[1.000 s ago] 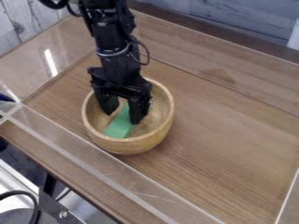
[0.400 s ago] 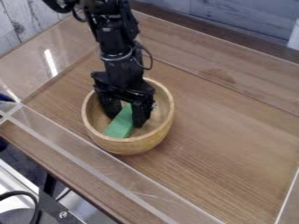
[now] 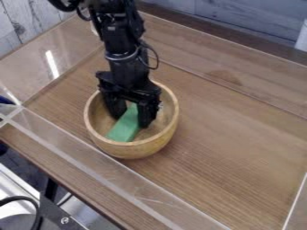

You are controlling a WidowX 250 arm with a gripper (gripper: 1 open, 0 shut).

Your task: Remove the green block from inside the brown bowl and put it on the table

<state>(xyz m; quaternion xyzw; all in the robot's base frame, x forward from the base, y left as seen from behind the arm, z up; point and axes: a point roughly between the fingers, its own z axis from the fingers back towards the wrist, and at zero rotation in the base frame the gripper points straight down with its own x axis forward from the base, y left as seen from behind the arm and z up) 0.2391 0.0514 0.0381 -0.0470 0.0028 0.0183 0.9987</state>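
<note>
The wood-grain table (image 3: pixel 228 130) is seen spread broad and flat, edged by clear acrylic walls. Above it the black robot arm (image 3: pixel 118 45) is seen reaching down into the round, light tan brown bowl (image 3: pixel 171 128), which is set near one edge of the tabletop. The gripper (image 3: pixel 129 115) is held inside the bowl, its fingers spread wide. The green block (image 3: pixel 124 128) is seen lying in the bowl, between the fingers and partly hidden by them; whether it is touched cannot be told.
</note>
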